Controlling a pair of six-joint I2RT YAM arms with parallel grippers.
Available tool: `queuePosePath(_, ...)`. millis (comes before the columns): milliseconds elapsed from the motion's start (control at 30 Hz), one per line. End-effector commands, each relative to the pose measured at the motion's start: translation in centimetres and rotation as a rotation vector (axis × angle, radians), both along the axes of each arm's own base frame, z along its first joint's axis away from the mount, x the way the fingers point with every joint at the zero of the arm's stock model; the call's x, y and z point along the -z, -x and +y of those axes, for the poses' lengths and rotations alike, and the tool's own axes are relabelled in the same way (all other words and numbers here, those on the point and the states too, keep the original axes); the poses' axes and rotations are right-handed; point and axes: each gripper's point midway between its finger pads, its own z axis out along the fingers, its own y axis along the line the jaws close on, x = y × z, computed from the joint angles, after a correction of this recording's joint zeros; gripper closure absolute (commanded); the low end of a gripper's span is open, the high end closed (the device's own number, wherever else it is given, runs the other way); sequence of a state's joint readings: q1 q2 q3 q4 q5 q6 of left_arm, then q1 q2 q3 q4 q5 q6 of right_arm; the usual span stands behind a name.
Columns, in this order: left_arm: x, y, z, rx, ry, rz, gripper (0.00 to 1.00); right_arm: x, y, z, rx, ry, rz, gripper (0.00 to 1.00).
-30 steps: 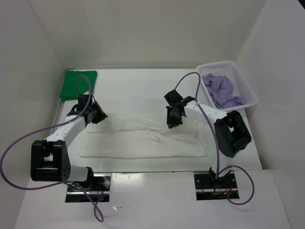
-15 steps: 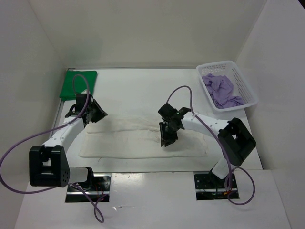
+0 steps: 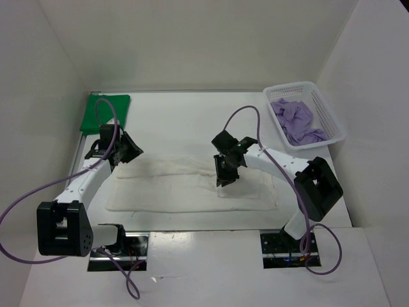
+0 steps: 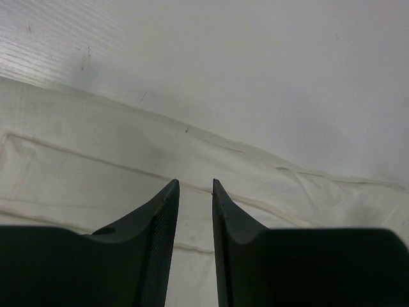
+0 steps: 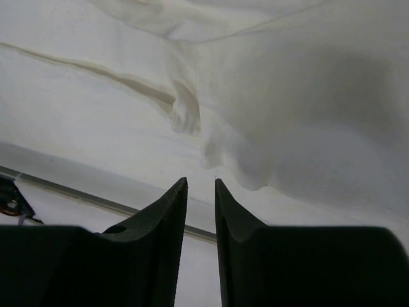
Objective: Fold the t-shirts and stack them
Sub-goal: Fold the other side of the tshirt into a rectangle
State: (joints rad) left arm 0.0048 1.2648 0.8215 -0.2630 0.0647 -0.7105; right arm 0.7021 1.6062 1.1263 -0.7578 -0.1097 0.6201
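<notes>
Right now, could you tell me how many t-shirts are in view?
3: green t-shirt folded at the far left, white t-shirt spread between the arms, lavender t-shirt crumpled in the basket, possibly hiding more.

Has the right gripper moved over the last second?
Yes. In the top view, the right gripper has shifted downward and slightly left, farther from the basket, and now hangs over the white t-shirt.

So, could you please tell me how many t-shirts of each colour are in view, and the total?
Green t-shirt: 1
White t-shirt: 1
Lavender t-shirt: 1
Total: 3
</notes>
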Motion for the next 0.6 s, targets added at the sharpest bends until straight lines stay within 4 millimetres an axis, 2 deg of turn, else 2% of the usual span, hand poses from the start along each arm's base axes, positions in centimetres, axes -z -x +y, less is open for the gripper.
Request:
queuePosePath(0, -0.6, 0.5, -0.2, 0.017, -0.002, -0.025, 0.65, 0.7, -0.5, 0.5, -0.021, 0.026, -0.028, 0.7)
queuePosePath(200, -0.4, 0.6, -0.4, 0.024, 0.004, -0.025, 0.65, 2.6, 1.0, 1.5, -0.092, 0.055, 0.013, 0.62)
queuePosePath(567, -0.2, 0.4, -0.4, 0.024, 0.004, -0.025, 0.65, 4.9, 0.4, 0.9, -0.1, 0.128, 0.023, 0.61)
